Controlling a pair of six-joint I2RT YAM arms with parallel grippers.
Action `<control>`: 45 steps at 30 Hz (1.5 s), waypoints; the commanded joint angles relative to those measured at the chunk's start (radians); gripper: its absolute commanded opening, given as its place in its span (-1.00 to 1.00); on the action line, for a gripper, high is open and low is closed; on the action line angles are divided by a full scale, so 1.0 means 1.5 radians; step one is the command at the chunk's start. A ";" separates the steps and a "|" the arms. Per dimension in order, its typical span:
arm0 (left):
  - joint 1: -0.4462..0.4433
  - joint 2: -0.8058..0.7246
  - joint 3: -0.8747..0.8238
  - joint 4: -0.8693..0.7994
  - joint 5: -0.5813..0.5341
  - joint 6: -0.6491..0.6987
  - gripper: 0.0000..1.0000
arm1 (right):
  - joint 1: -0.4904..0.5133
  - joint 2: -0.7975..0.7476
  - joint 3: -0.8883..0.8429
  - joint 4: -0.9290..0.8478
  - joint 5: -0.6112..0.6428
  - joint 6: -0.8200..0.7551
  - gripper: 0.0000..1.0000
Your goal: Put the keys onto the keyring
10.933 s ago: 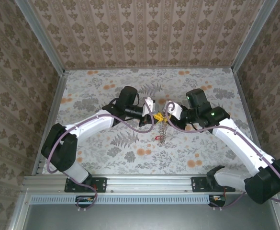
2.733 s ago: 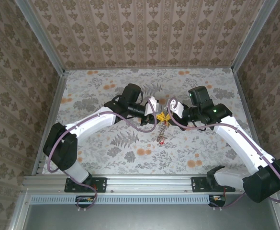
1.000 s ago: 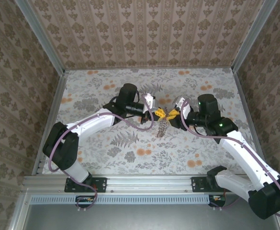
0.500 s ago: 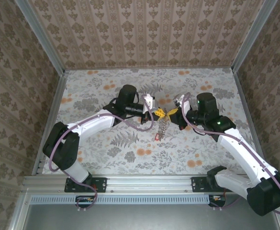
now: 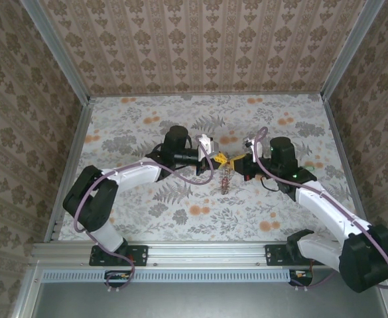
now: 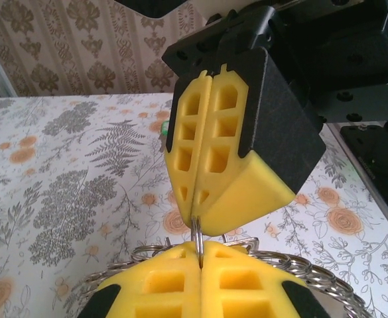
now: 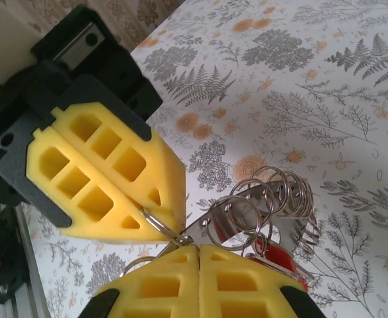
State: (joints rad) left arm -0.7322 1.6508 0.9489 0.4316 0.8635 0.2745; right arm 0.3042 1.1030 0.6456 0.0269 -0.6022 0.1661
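Since 1 second ago, our right gripper (image 5: 239, 161) has pressed its 2 yellow pads together on a thin loop of the keyring (image 5: 225, 180). It meets our left gripper (image 5: 215, 158) tip to tip, and that one is also pinched shut on the loop. Silvery coils hang between them over the table (image 5: 147, 212), with a red-headed key (image 7: 281, 257) beside them. We judge the ring braced at both ends for threading.

1. The keyring (image 7: 260, 205) is shiny, smooth silver metal.
2. The finger pads (image 6: 227, 132) are yellow foam, dull and full of holes.
3. Their backs (image 6: 280, 112) are dull black plastic.
4. The table (image 5: 147, 212) cover is smooth and dull, with printed flowers.
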 commanded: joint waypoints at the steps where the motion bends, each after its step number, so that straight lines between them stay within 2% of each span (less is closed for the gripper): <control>1: -0.009 0.004 -0.007 0.113 0.036 -0.046 -1.00 | -0.005 0.029 -0.022 0.089 0.009 0.083 -1.00; 4: -0.009 0.011 -0.008 0.130 0.038 -0.055 -1.00 | -0.005 0.047 -0.027 0.105 -0.003 0.119 -1.00; 10: -0.009 0.008 -0.011 0.137 0.037 -0.058 -1.00 | -0.006 0.038 -0.033 0.071 0.030 0.100 -1.00; 16: -0.008 0.012 -0.019 0.185 0.047 -0.089 -1.00 | -0.008 0.059 -0.029 0.087 -0.011 0.136 -1.00; 25: -0.007 0.007 -0.026 0.193 0.046 -0.095 -1.00 | -0.031 0.048 -0.038 0.127 -0.044 0.197 -1.00; 29: -0.005 0.003 -0.022 0.165 0.042 -0.079 -1.00 | -0.038 0.014 -0.034 0.115 -0.046 0.188 -1.00; 37: -0.005 -0.013 0.005 0.021 0.014 0.009 -1.00 | -0.042 -0.025 -0.009 0.070 -0.063 0.166 -1.00; 45: -0.006 -0.017 0.016 0.003 0.007 0.017 -1.00 | -0.041 -0.026 0.019 0.006 -0.075 0.122 -1.00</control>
State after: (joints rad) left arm -0.7334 1.6745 0.9367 0.4408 0.8661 0.2657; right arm 0.2459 1.0794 0.6323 0.1081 -0.6945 0.3981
